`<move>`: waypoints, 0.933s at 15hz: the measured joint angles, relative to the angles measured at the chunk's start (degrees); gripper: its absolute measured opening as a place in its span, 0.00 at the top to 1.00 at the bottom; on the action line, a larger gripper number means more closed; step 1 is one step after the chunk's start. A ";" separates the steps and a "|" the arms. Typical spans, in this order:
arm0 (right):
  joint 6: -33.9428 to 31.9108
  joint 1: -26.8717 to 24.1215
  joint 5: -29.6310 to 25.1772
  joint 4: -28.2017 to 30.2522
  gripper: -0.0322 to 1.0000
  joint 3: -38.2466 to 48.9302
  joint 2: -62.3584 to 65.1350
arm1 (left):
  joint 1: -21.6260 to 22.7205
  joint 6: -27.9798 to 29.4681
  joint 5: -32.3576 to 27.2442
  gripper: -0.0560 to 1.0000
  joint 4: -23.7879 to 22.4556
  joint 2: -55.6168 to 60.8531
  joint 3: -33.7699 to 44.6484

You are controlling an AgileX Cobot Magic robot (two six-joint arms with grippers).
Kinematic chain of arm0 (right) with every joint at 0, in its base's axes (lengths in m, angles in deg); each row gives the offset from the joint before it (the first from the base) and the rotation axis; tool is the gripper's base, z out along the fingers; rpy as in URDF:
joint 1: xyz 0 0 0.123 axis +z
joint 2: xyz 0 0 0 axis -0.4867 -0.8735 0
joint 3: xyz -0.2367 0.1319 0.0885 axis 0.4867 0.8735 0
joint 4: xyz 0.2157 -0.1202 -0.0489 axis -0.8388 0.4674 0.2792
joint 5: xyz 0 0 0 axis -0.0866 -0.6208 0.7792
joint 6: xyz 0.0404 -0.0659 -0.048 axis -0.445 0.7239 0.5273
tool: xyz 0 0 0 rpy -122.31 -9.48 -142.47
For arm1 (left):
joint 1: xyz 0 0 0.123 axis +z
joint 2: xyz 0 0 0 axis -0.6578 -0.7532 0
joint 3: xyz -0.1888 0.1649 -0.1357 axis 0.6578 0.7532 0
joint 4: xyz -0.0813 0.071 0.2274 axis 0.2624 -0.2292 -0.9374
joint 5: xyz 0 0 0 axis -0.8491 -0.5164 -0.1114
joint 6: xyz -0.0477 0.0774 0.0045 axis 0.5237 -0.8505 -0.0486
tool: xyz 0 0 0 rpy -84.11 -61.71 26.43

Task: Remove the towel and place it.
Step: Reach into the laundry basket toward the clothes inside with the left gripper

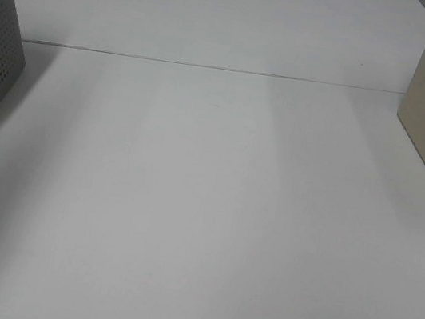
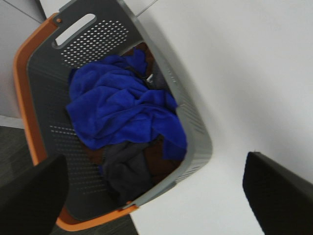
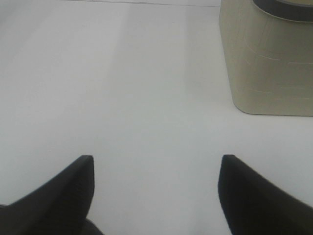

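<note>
Towel (image 2: 117, 107) in basket (image 2: 194, 128) at table (image 2: 234, 73) edge.

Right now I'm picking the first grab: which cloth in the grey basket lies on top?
The crumpled royal-blue plush towel; the dark grey cloth and the reddish-brown cloth show only from beneath it.

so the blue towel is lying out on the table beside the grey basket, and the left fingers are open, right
Not quite. The towel is inside the grey basket, heaped on darker clothes, not out on the table. The left wrist view shows it. The left fingers are open, as you say.
</note>
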 joint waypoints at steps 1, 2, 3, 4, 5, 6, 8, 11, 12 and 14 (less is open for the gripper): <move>0.00 0.00 0.00 0.00 0.29 0.00 0.00 | 0.00 -0.52 0.00 0.09 -0.97 -1.09 -0.69; 0.00 0.00 0.00 0.00 0.29 0.00 0.00 | 0.00 -1.72 0.00 0.09 -3.61 -3.55 -1.78; 0.00 0.00 0.00 0.00 0.29 0.00 0.00 | 0.00 -3.55 0.00 0.09 -6.36 -5.61 -2.23; 0.00 0.00 0.00 0.00 0.29 0.00 0.00 | 0.00 -5.84 0.06 0.09 -9.57 -7.68 -2.29; 0.00 0.00 0.00 0.00 0.29 0.00 0.00 | 0.17 -7.22 0.06 0.09 -13.35 -9.51 -2.29; 0.00 0.00 0.00 0.00 0.29 0.00 0.00 | 1.15 -7.73 0.06 0.09 -16.04 -11.23 -2.29; 0.00 0.00 0.00 0.00 0.29 0.00 0.00 | 4.70 -8.88 1.20 0.09 -18.51 -14.78 -2.29; 0.00 0.00 0.00 0.00 0.29 0.00 0.00 | 10.26 -10.26 8.94 0.09 -17.82 -19.48 -2.29; 0.00 0.00 0.00 0.00 0.29 0.00 0.00 | 12.15 -10.66 12.43 0.09 -16.50 -21.20 -2.29; 0.00 0.00 0.00 0.00 0.29 0.00 0.00 | 13.52 -17.42 16.44 0.09 -15.07 -27.73 -2.29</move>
